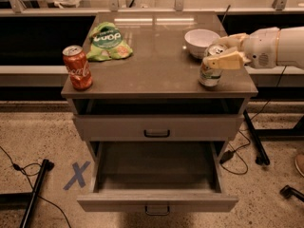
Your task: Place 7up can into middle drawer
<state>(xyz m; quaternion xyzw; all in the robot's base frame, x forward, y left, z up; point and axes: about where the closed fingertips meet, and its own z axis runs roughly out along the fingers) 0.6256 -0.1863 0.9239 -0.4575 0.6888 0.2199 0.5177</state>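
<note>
The 7up can [209,71] stands upright on the cabinet top near its front right corner. My gripper [227,50] reaches in from the right at the height of the can's top. It is closing, with one finger [225,61] in front of the can's rim and the other behind it. The can still rests on the top. The middle drawer [156,202] is pulled out below, and its inside shows nothing in it. The drawer above it [156,126] is closed.
A red Coca-Cola can [77,68] stands at the front left corner. A green chip bag [107,42] lies at the back left. A white bowl [201,41] sits just behind the 7up can. Cables and stand legs [256,141] lie on the floor to the right.
</note>
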